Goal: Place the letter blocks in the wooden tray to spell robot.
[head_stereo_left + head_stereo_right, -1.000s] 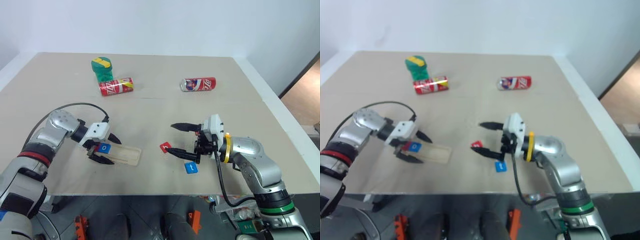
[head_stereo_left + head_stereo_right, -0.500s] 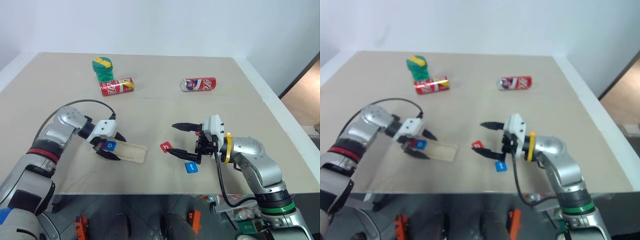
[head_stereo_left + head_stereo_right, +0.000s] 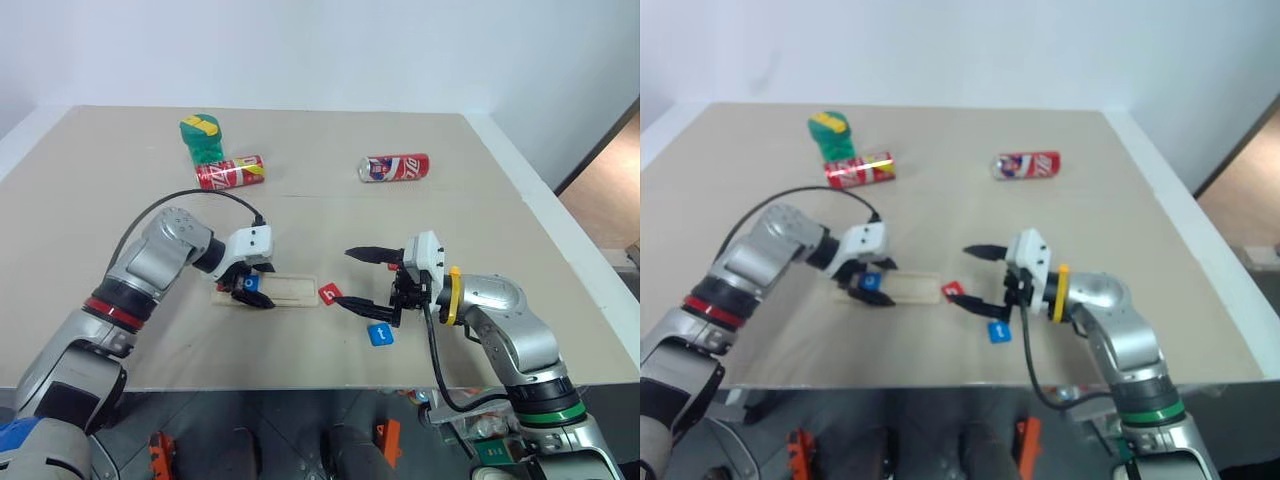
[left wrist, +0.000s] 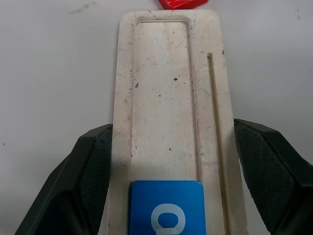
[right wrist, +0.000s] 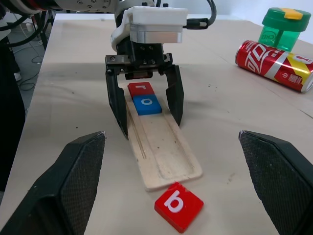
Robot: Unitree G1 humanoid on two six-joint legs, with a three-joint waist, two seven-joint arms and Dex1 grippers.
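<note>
Pale beige tabletop (image 3: 300,150) runs back to a white wall, with a green lidded cup (image 3: 203,138) and two red soda cans (image 3: 231,172) (image 3: 394,167) lying on their sides toward the far edge. Near the front lies the wooden tray (image 3: 290,291), a long pale strip with a shallow groove. Two letter blocks sit in the groove at its left end: a red r tile (image 5: 141,88) at the very end and a blue o tile (image 5: 147,105) touching it. The remainder of the groove is bare wood. The left tool (image 3: 249,287) is clamped across the tray's sides at that end, one black finger on each long edge. A red b tile (image 5: 178,205) rests on the tabletop just past the tray's open end, and a blue t tile (image 3: 381,335) lies a little nearer the front edge. The right tool (image 3: 363,279) hangs over these two with its fingers spread wide, holding nothing.

Compared with a second ago, the left arm has dragged the tray rightward, so its end now nearly meets the red b tile; the right tool has kept its place.
</note>
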